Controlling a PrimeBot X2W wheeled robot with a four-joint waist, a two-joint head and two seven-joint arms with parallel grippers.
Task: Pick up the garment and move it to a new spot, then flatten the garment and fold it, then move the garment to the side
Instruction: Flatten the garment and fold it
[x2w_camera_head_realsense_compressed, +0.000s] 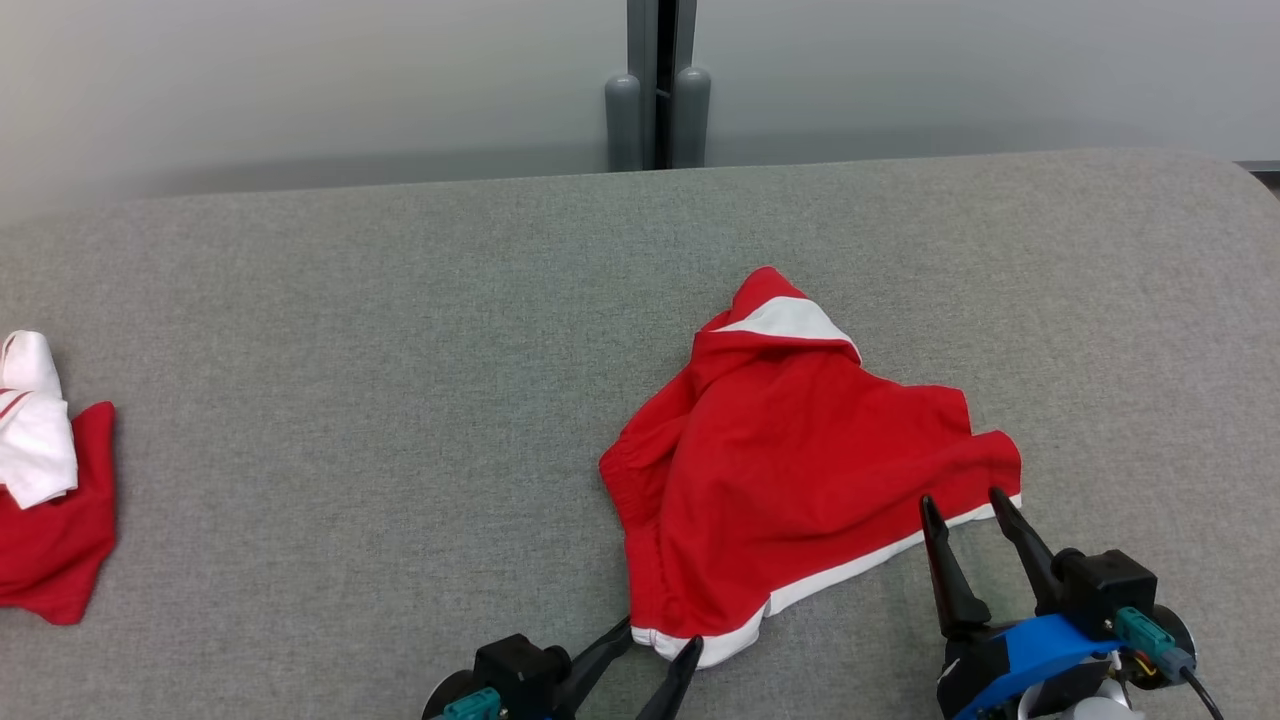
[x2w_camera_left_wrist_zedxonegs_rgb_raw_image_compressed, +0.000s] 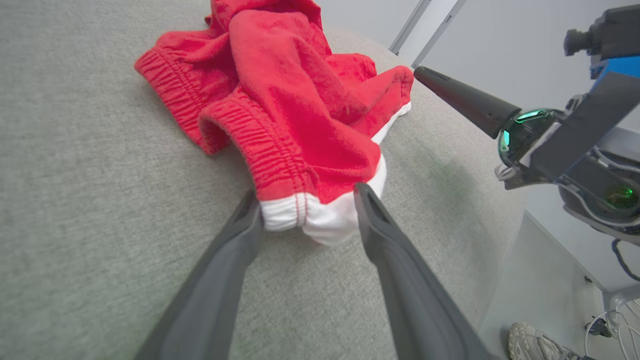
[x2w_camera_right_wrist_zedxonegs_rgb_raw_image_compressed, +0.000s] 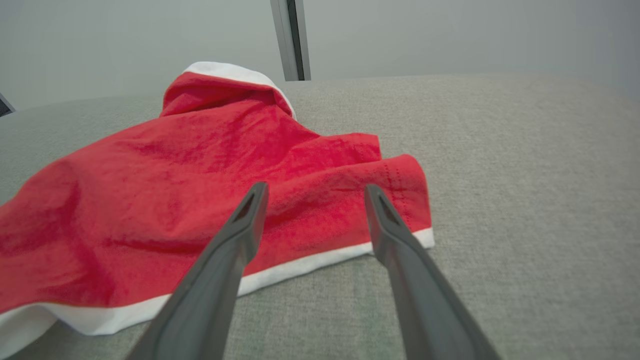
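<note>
My left pincer (x2w_camera_head_realsense_compressed: 660, 648), spread, straddles the garment (x2w_camera_head_realsense_compressed: 790, 470) at its hem corner by the near edge of the surface (x2w_camera_head_realsense_compressed: 400, 350); my right pincer (x2w_camera_head_realsense_compressed: 965, 505), also spread, is at the hem's right end.

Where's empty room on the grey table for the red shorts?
The widest bare patch of grey fabric table lies between the crumpled red white-trimmed shorts and the red-and-white cloth pile at its left edge. The strip behind the shorts is bare too. Crowded: near edge, by left gripper and right gripper.

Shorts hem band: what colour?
White hem band on red shorts; clearest in the right wrist view.
</note>
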